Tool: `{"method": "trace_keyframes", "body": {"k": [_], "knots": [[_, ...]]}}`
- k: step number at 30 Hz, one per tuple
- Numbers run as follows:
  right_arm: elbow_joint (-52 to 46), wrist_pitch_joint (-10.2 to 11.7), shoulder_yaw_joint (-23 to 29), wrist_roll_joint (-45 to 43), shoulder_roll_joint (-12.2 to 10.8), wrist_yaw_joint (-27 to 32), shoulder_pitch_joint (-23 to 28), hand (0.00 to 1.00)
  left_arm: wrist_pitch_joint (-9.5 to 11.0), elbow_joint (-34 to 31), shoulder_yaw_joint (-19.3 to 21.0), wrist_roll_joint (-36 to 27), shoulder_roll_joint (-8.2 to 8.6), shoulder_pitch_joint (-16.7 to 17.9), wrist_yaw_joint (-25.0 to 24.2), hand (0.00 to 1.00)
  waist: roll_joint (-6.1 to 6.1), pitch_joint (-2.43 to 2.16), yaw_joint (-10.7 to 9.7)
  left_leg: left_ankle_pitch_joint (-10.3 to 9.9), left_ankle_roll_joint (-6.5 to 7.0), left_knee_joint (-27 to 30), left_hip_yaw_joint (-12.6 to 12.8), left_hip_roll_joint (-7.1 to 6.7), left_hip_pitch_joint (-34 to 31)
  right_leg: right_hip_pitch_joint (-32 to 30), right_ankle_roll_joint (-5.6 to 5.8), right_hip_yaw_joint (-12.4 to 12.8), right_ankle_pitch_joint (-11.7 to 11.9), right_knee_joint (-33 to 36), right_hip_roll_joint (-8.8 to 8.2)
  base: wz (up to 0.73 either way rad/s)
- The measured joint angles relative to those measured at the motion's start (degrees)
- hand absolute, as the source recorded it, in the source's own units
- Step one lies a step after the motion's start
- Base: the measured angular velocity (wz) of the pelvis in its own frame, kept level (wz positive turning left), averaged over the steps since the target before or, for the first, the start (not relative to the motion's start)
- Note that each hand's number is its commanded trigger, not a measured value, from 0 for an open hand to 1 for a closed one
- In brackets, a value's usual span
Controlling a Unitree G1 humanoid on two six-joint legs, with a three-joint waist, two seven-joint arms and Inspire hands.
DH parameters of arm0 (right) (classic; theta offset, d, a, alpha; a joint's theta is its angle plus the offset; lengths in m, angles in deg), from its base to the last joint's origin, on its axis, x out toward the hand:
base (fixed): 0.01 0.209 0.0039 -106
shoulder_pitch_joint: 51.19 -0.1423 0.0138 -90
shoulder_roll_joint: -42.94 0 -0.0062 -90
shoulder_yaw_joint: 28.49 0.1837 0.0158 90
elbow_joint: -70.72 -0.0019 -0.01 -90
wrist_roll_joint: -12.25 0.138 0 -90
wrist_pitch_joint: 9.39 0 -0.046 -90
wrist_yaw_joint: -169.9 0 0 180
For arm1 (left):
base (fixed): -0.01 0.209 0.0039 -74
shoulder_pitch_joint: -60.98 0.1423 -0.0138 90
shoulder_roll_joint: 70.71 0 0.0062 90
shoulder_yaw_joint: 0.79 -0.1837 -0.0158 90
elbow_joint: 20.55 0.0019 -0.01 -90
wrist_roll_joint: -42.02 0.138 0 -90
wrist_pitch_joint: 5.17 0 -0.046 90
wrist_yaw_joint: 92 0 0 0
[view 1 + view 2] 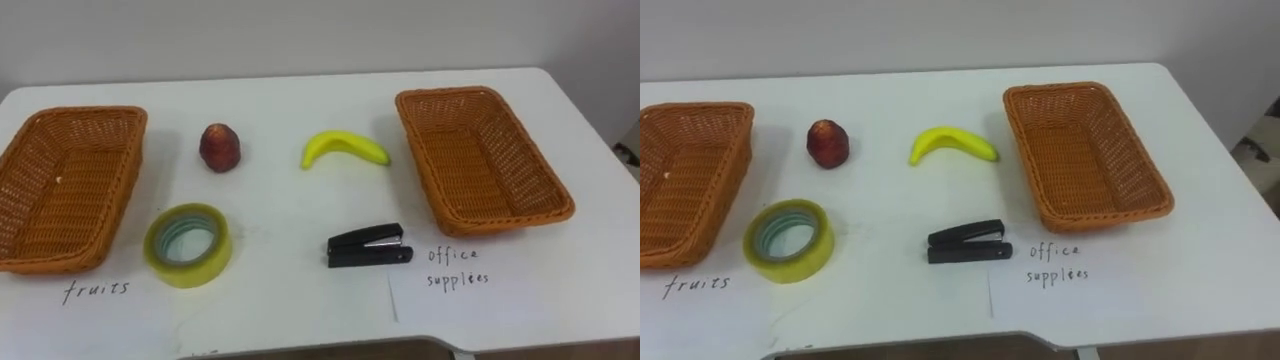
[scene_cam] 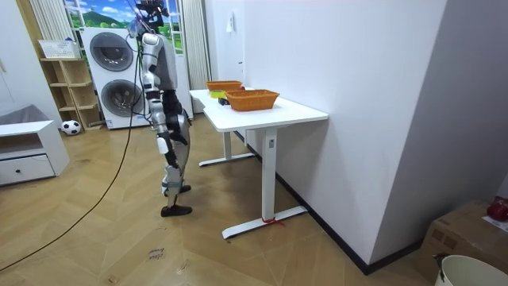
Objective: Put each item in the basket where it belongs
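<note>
On the white surface (image 1: 300, 310), the left eye view takes in most of the left wicker basket (image 1: 132, 165). The right eye view cuts that basket off at its edge. The basket is empty, and a handwritten fruit label (image 1: 97, 290) sits just below it. To its right lies a roll of yellowish clear tape (image 1: 205, 265), flat on its side, near the front edge. Behind the tape stands a dark red, roundish fruit (image 1: 219, 148), upright and apart from everything else. Next comes a yellow banana (image 1: 345, 148), curved with its ends pointing down toward the front. A black stapler (image 1: 368, 245) lies closed in front of it. Further right, a sheet of paper with a handwritten office supplies label (image 1: 458, 268) lies before the right wicker basket (image 1: 418, 168), which is also empty. All four items are outside the baskets.

The room view adds the robot standing a step back from the surface's edge, facing it. Behind it are stacked washing machines (image 2: 111, 52), a wooden shelf (image 2: 67, 79) and a football (image 2: 70, 126). Its right hand (image 2: 162, 124) hangs at its side, too small to tell how the fingers are held.
</note>
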Motion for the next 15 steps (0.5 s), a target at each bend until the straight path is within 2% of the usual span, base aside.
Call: {"method": "trace_keyframes", "body": {"k": [3,5,9,10,15], "knots": [[-4.1,0.0,2.5,1.0,0.0,3.7,0.9,0.0,0.3,-0.1,0.1,0.0,-0.32,0.3,0.8,0.0,-0.07,-0.06,-0.7,-0.1,0.11,0.0,0.3,0.0,0.0,-0.2,0.09,0.6,0.1,-0.1,0.08,-0.08],[-9.2,0.2,4.7,1.8,0.0,7.8,2.2,0.0,0.4,-0.1,0.6,0.0,-0.45,1.0,2.3,0.0,-0.24,-0.2,-1.8,-0.1,0.15,0.1,0.4,-0.01,0.0,-0.2,0.1,0.7,0.1,-0.1,0.09,-0.02],[-14.5,0.9,9.8,2.1,0.1,13.9,1.9,0.0,0.4,-1.6,1.2,0.0,-0.57,2.4,3.7,0.0,-0.46,-0.33,-3.2,-0.1,0.15,0.0,0.3,-0.05,0.0,-0.4,0.1,0.8,0.1,-0.1,0.07,0.0],[-17.2,1.3,10.8,2.3,0.1,16.4,1.7,0.0,0.4,-2.6,1.1,0.0,-0.56,2.7,4.2,0.0,-0.54,-0.55,-3.3,-0.1,0.15,-0.1,0.4,-0.05,0.0,-0.8,0.11,0.9,0.1,0.1,0.07,-0.03],[-33.4,2.8,12.8,3.1,0.1,27.8,2.2,0.0,0.5,-4.1,1.1,0.0,-0.6,3.0,5.8,0.0,-0.82,-0.66,-3.8,-0.1,0.15,-0.1,1.0,-0.02,-0.1,-1.3,0.22,1.3,0.0,0.8,0.03,-0.08]]}}
